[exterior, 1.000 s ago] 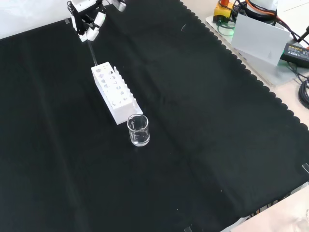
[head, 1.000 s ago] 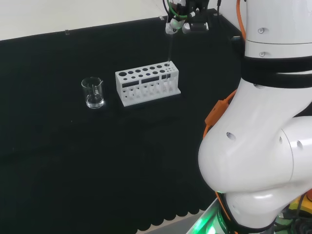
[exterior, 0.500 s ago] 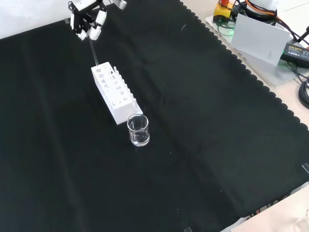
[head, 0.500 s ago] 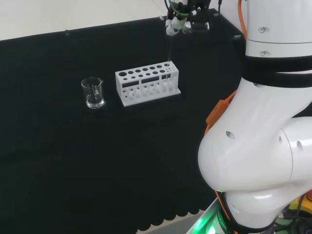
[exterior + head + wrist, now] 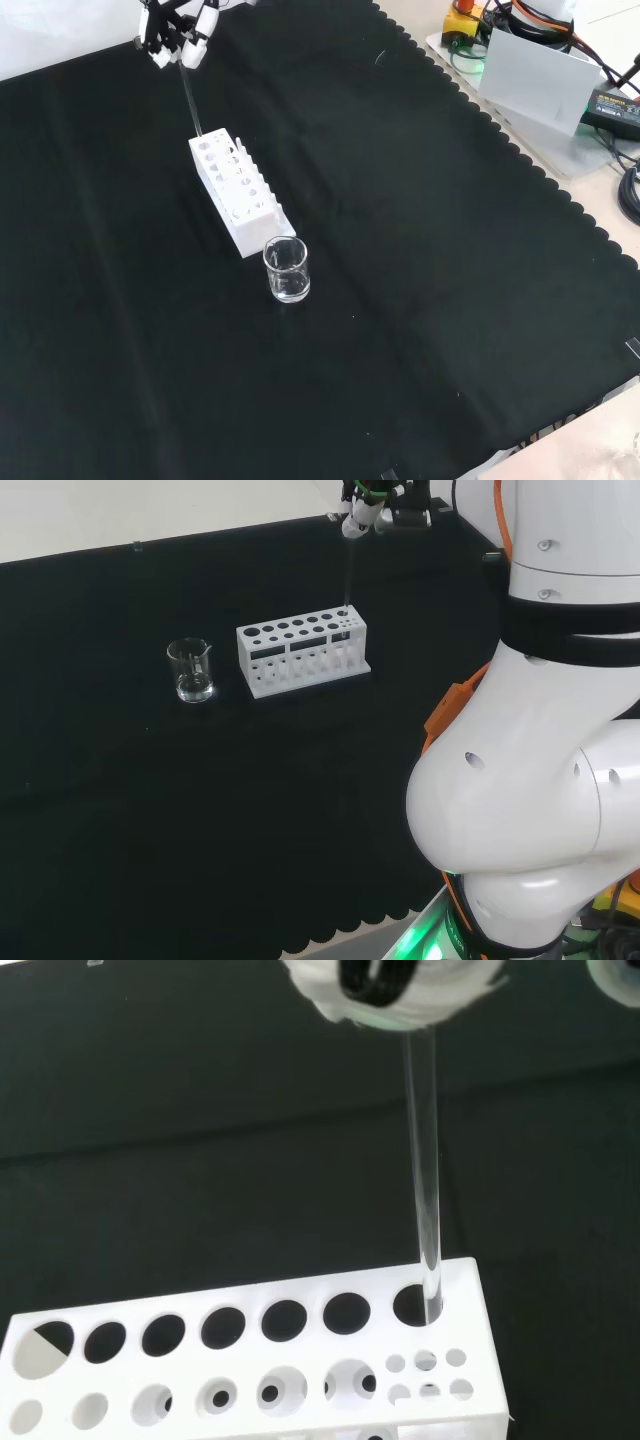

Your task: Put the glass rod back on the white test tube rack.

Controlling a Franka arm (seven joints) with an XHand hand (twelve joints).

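In the front view, nearest the camera and about mid-frame, there's a small clear glass beaker [image 5: 286, 269] sitting upright on the black cloth of the table [image 5: 420, 300]. Right behind it, touching or just about, is the white test tube rack [image 5: 238, 194], running diagonally up toward the upper left of the frame. In the head view the same rack [image 5: 303, 651] sits in the middle of the frame with the beaker [image 5: 191, 671] off to its left, a bit apart.

Further back, the glass rod [image 5: 190, 98] stands nearly upright over the far end of the rack. The wrist view shows it best: the rod [image 5: 424, 1175] has its lower tip right at the end hole of the rack's [image 5: 250, 1355] back row of big holes, at or just inside the rim, can't tell how deep.

Up at the top left of the front view, the robot hand [image 5: 178, 38] has its fingertips pinched on the top end of the rod. In the head view it's at the top edge [image 5: 363, 510], rod [image 5: 347, 575] hanging below it.
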